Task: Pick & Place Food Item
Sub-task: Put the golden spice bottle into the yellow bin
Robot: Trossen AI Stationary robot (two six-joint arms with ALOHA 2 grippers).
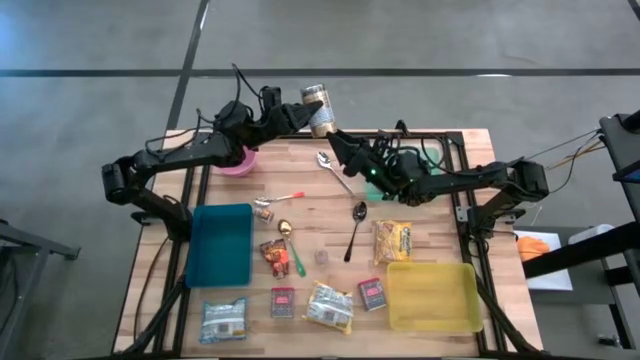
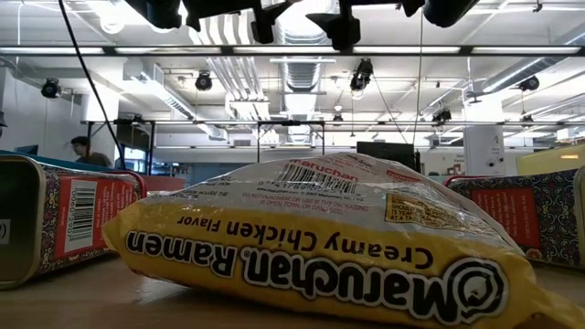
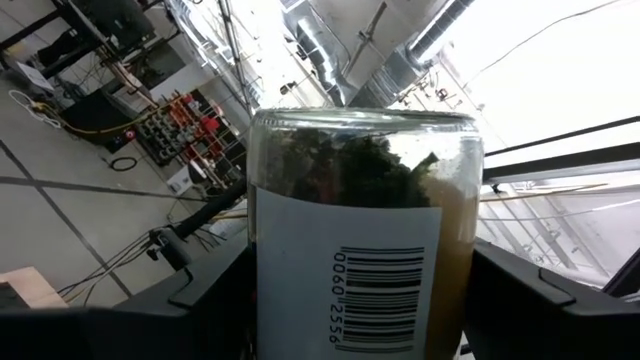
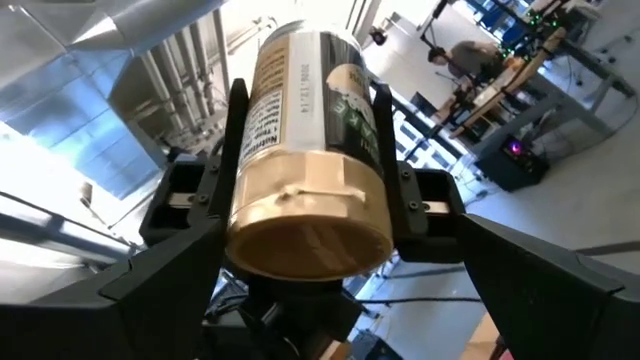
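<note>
A glass jar (image 1: 318, 108) with dark contents, a white barcode label (image 3: 375, 290) and a tan lid (image 4: 305, 225) hangs above the table's far edge. My left gripper (image 1: 304, 112) is shut on it. My right gripper (image 1: 335, 138) stands open just beside the lid end; its own fingers (image 4: 150, 290) flank the jar without touching it. In the low view both grippers are only dark shapes at the top edge. My left gripper pinches the jar's labelled body between its two fingers (image 4: 237, 130), one on each of two opposite sides, away from the lid (image 4: 383, 150). The jar is lifted clear of the table, tilted, its lid end turned toward my right gripper.
On the table lie a teal tray (image 1: 220, 245), a yellow tray (image 1: 432, 297), a pink bowl (image 1: 238, 162), spoons (image 1: 357, 225), ramen packs (image 1: 392, 240) and small tins (image 1: 372, 293). A ramen pack (image 2: 311, 238) fills the low view.
</note>
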